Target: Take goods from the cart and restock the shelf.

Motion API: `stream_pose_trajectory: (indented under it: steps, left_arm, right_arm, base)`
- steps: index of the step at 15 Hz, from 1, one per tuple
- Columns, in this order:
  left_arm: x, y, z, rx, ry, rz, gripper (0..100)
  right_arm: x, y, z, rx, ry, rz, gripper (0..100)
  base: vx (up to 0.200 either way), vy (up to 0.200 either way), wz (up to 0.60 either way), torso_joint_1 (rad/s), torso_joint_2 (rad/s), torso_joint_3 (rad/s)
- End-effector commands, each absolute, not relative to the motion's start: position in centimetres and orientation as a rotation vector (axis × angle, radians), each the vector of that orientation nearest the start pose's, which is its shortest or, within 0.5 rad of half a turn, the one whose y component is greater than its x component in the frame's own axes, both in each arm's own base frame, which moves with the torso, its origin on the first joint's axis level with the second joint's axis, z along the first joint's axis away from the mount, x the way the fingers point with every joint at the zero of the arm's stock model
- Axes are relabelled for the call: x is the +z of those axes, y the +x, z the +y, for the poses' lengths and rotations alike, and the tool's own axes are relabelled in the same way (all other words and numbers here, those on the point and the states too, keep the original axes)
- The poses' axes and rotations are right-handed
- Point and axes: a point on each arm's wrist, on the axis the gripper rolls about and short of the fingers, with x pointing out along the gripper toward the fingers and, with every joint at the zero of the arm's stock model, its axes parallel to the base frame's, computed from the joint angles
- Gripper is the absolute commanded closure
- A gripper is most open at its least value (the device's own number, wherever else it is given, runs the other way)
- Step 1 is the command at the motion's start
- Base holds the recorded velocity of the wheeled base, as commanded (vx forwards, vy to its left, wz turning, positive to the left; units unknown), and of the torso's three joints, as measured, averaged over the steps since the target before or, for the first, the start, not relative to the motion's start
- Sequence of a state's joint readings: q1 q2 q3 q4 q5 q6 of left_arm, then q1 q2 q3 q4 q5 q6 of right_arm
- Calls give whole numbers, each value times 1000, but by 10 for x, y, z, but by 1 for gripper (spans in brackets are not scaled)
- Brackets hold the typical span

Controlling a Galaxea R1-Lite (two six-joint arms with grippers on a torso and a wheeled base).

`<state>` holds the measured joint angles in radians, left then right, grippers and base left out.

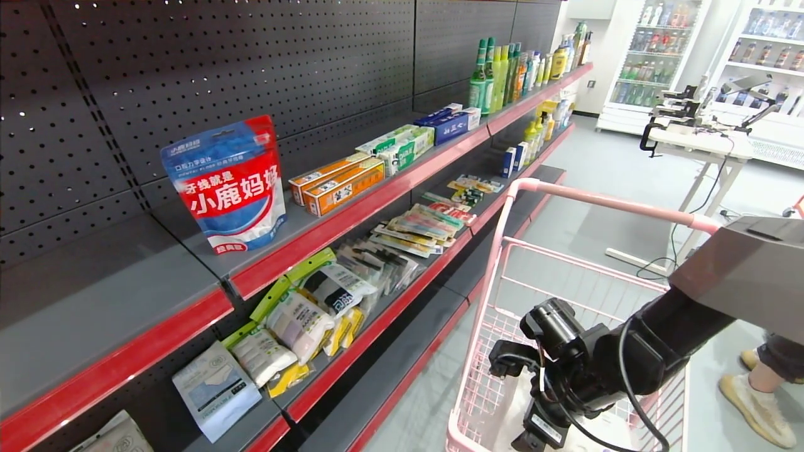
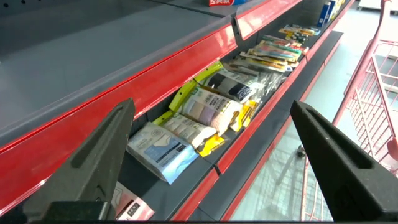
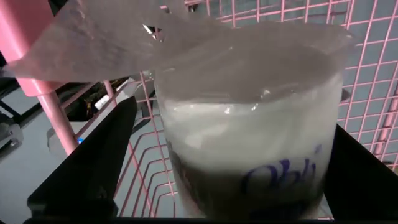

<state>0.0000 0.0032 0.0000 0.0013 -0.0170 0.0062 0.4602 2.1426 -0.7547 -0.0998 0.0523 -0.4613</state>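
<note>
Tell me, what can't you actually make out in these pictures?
- Pouch: right wrist view, too close and blurred; contents and print unclear.
- Right gripper: grip on the pouch unclear; in the head view its own wrist hides it.
- Pale packet: head view, cut off by the bottom edge.
- Fridge bottles: head view, too far and small.

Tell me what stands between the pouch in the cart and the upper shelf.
The pouch sits at the right gripper, inside the pink cart, whose wire side and rim rise between it and the upper shelf; it probably must go up over them. Beyond that, nothing visible blocks the shelf's bare grey stretch.
</note>
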Motion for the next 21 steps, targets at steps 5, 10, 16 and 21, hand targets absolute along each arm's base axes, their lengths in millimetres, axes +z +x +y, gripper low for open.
stream_pose_trajectory:
  steps: [5, 10, 16, 21]
  left_arm:
    - [75, -22, 0, -17, 6, 6, 0]
    - [75, -22, 0, -17, 6, 6, 0]
    - [75, -22, 0, -17, 6, 6, 0]
    - [75, -22, 0, -17, 6, 6, 0]
  right_arm:
    - [-19, 265, 133, 760, -685, 1204, 0]
    - [-24, 267, 134, 761, -688, 1214, 0]
    - [-25, 265, 132, 758, -690, 1224, 100]
    - [-7, 264, 124, 703, -640, 1199, 100]
  base:
    - [0, 0, 0, 0, 0, 0]
    - [0, 0, 0, 0, 0, 0]
    - [0, 0, 0, 0, 0, 0]
    - [0, 0, 0, 0, 0, 0]
